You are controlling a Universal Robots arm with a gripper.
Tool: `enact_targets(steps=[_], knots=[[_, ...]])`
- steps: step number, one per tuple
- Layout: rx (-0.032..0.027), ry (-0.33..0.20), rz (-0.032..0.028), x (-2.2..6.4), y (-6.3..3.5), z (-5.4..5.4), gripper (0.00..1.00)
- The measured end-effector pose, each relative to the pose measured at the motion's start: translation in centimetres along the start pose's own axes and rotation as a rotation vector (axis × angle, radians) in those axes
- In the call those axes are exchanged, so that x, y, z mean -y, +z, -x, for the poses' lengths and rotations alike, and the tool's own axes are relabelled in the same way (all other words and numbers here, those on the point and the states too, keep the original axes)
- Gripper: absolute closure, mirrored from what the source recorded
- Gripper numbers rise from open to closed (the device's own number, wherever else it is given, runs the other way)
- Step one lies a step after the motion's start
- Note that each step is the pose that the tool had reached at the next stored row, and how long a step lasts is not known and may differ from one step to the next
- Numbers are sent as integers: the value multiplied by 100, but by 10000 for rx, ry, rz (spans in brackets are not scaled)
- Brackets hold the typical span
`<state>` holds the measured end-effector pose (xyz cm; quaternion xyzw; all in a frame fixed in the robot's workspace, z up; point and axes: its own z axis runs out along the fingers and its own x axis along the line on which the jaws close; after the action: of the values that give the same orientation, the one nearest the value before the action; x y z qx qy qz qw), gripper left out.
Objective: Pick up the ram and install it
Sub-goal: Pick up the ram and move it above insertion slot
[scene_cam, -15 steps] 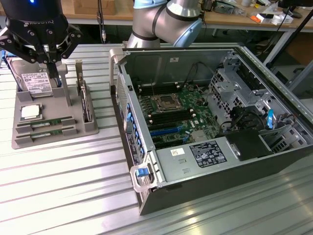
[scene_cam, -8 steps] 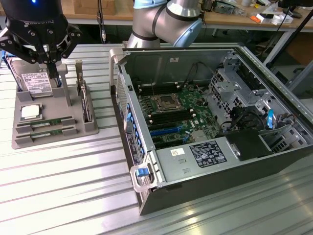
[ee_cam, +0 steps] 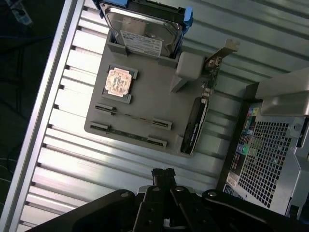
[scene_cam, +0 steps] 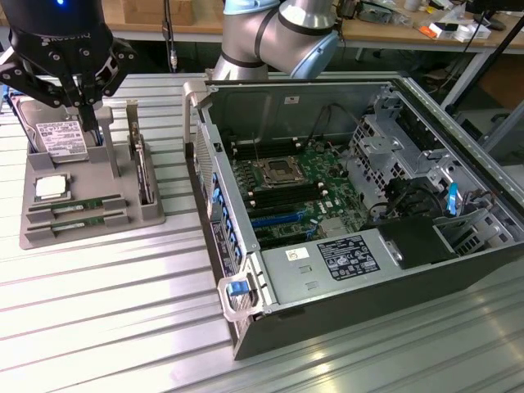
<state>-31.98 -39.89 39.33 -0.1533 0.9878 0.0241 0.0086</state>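
Since it bears everything else, the ribbed metal table [scene_cam: 98, 311] [ee_cam: 96, 169] is entered first: silver slats, lengthwise grooves.

Computer case [scene_cam: 344, 315] [ee_cam: 270, 164]: black tower laid on its side, cover off, on the exterior view's right. Green motherboard [scene_cam: 303, 188] exposed inside, with a square socket and long black and blue slots beside it.

Arm [scene_cam: 278, 33]: my silver-grey joints, behind the case's far wall.

Gripper [scene_cam: 86, 135] [ee_cam: 163, 173]: mine, black, hanging above the far end of the holder at the exterior view's left. Jaws pressed together, nothing between them; fingertips clear of every part below.

Holder [scene_cam: 49, 237] [ee_cam: 154, 96]: grey moulded tray on the table, just beside the case, apart from it.

Hard drive [scene_cam: 59, 131] [ee_cam: 145, 34]: silver, white label, propped at a tilt in the holder's far cradle, blue rails at its sides.

Expansion card [scene_cam: 143, 168] [ee_cam: 195, 125]: dark, standing on edge in the slot along the holder's case-side edge, metal bracket at the far end.

Ram [scene_cam: 78, 205] [ee_cam: 133, 116]: thin green stick, seated on edge in a slot at the holder's near end; untouched, well apart from my fingertips. A second stick [scene_cam: 78, 219] [ee_cam: 129, 136] sits parallel, just beside it.

CPU [scene_cam: 51, 187] [ee_cam: 119, 81]: square, flat in its recess between the hard drive and the ram.
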Motion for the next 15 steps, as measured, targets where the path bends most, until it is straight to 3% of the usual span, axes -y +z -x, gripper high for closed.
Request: enact_targets(steps=[15], knots=[[-61,-1345,32,0,0,0,89]])
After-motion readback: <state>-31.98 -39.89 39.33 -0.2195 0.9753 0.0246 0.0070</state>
